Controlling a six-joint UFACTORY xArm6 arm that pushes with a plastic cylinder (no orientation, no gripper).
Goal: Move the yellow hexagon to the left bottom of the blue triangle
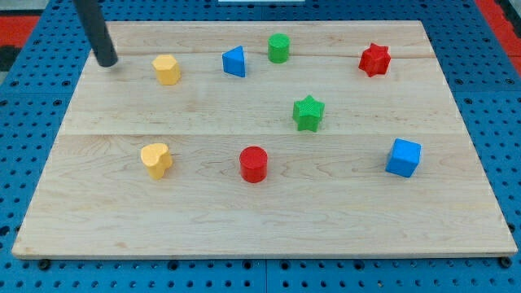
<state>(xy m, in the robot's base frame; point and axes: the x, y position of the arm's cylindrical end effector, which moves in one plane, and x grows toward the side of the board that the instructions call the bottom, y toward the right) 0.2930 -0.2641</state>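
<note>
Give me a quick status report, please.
My tip left of yellow hexagon, apart. Blue triangle right of hexagon. Nothing in the way.

Upper left of the frame: my tip (107, 62), resting on the wooden board (98, 203), left of the yellow hexagon (166, 69) and apart from it. Right of that hexagon: blue triangle (235, 62), then green cylinder (278, 48) just up and right. Far upper right: red star (374, 59). Centre right: green star (308, 112). Lower row, left to right: yellow heart (155, 159), red cylinder (253, 163), blue cube (403, 157), all well apart.
</note>
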